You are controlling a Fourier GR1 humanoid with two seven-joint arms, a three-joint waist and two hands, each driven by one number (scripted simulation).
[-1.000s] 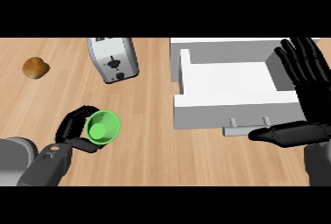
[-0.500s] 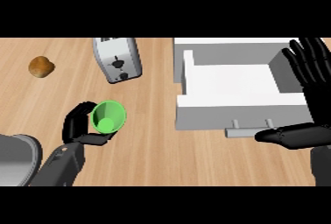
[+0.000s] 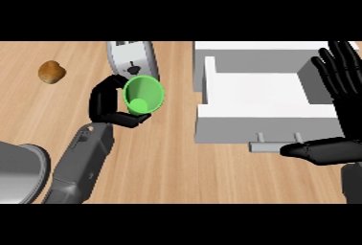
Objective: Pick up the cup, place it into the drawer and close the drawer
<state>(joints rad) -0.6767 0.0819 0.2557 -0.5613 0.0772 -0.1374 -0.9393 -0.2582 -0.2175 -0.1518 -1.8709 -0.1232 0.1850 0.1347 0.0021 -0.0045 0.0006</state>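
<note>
Far left: one brown potato-like lump (image 3: 51, 72), lying alone on the wooden counter (image 3: 176, 167). Low in the left corner: one grey rounded shape (image 3: 17, 172), cut by the edge, not identifiable. Next: one left hand (image 3: 113, 103), fingers and thumb curled round one green cup (image 3: 144, 94), held tilted with mouth toward the view, above the counter and just in front of one toaster (image 3: 134, 60). Well right of that: one white drawer (image 3: 212, 79), open, with one handle (image 3: 272, 146) along its front. Far right: one right hand (image 3: 339, 95), fingers straight and spread, resting beside the drawer's edge.

Best handled thus: carry rightward high enough to clear the drawer's near wall, level the cup upright over the bare floor inside, lower before letting go, then push on the front to close.
</note>
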